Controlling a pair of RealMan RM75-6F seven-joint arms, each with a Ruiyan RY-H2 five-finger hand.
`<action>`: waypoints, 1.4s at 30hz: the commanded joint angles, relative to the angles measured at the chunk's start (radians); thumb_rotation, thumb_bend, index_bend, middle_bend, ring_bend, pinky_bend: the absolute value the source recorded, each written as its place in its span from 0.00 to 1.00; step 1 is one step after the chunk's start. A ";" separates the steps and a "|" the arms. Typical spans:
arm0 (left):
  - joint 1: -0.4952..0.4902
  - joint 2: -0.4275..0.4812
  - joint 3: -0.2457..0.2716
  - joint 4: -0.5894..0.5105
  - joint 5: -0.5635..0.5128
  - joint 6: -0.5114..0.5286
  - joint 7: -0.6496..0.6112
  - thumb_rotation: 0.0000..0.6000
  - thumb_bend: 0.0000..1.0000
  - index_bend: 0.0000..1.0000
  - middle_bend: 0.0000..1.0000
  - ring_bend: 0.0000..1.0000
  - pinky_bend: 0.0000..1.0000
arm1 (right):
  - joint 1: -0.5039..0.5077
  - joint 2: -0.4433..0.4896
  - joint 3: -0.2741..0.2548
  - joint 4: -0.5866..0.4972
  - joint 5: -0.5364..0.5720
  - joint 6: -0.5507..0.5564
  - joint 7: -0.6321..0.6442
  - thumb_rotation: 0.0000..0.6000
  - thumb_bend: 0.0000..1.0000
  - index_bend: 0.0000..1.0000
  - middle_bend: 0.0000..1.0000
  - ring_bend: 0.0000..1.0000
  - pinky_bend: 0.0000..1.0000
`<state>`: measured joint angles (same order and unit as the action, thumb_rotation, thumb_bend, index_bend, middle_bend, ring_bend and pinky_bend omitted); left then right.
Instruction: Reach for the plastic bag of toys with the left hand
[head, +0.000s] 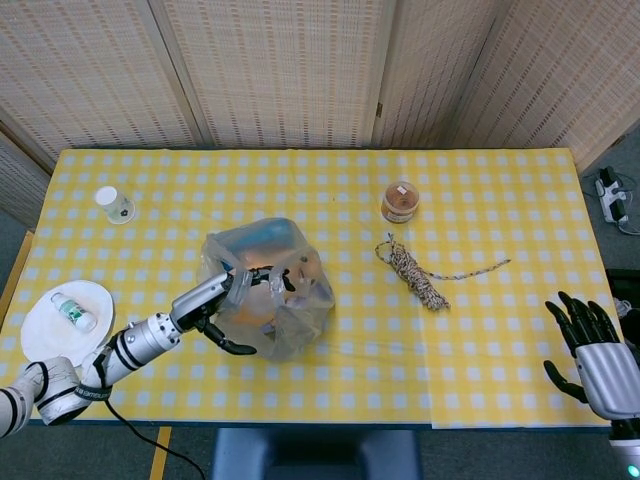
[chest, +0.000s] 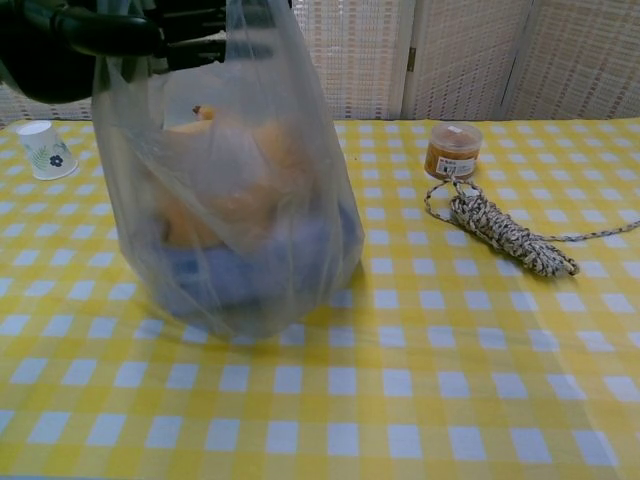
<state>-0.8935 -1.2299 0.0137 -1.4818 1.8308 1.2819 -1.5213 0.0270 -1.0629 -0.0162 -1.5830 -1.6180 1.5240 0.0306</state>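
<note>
The toys blur inside the bag (head: 268, 300). Left hand (head: 232, 296), fingers spread, touches its top; whether it grips is unclear.

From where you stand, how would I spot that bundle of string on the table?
On the yellow checked table, look right of the clear plastic bag. Just below the small brown jar lies the speckled rope bundle, the only coiled thing, one loose end trailing rightward.

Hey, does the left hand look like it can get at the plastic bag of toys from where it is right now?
Probably yes. The left hand is already at the top of the plastic bag of toys, fingers against the film, with nothing between them. Whether it actually grips the bag cannot be told.
</note>
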 joint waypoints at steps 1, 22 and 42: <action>-0.025 0.000 0.001 -0.011 -0.004 -0.021 -0.027 1.00 0.16 0.20 0.25 0.10 0.11 | -0.002 0.002 0.000 0.002 -0.002 0.005 0.006 1.00 0.36 0.00 0.00 0.00 0.00; -0.130 -0.013 0.026 -0.050 0.022 -0.056 -0.159 1.00 0.16 0.20 0.24 0.15 0.16 | -0.008 0.006 0.000 0.007 -0.011 0.018 0.026 1.00 0.36 0.00 0.00 0.00 0.00; -0.159 0.064 0.009 -0.282 -0.145 -0.118 -0.201 1.00 0.42 0.58 0.74 0.71 0.88 | -0.018 0.013 -0.004 0.012 -0.031 0.042 0.047 1.00 0.36 0.00 0.00 0.00 0.00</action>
<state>-1.0700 -1.1867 0.0381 -1.7036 1.7531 1.1944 -1.7929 0.0090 -1.0496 -0.0196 -1.5713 -1.6488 1.5663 0.0780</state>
